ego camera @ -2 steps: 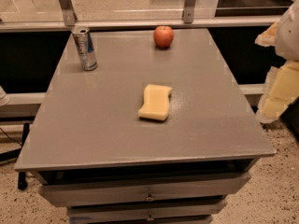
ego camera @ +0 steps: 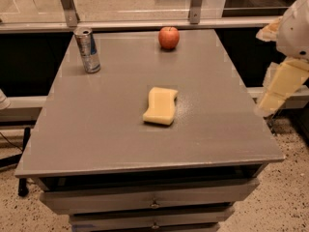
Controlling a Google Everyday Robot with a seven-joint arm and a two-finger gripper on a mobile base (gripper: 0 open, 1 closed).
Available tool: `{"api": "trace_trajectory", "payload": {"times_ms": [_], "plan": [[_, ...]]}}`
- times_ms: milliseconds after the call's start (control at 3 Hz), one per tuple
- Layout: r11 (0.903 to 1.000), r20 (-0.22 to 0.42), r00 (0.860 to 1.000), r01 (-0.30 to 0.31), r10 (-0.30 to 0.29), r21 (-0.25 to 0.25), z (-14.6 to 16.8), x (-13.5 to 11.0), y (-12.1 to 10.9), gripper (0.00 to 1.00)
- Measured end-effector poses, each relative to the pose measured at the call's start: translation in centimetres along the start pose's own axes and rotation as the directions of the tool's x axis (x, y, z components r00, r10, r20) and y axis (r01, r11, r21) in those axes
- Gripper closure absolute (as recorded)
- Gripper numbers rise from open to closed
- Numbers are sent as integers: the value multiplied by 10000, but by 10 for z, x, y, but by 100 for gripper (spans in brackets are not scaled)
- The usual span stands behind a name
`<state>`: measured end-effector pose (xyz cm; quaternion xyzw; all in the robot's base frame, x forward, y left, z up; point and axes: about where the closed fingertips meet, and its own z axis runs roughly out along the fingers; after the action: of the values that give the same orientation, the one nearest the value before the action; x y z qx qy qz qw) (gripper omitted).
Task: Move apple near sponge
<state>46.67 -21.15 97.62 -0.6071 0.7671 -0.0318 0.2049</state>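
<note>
Fingers (ego camera: 286,83) of the gripper (ego camera: 266,104) hang at the frame's right edge, off the table (ego camera: 96,129); they are parted. Apple (ego camera: 169,37) sits upper centre, well apart from the sponge (ego camera: 161,106).

1 apple (ego camera: 169,37), 1 sponge (ego camera: 161,106), 1 can (ego camera: 88,50), 1 pincer (ego camera: 271,96) at right.

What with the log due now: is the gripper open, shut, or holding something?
Gripper: beside the table's right edge, not holding the apple; it is open.
</note>
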Motion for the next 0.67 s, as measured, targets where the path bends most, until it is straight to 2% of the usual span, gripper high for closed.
{"api": "trace_trajectory", "payload": {"times_ms": [333, 667], "plan": [[9982, 988, 9951, 21, -80, 606, 33, -15, -42, 0], [9910, 1906, 9817, -291, 36, 1309, 71, -33, -97, 0]]}}
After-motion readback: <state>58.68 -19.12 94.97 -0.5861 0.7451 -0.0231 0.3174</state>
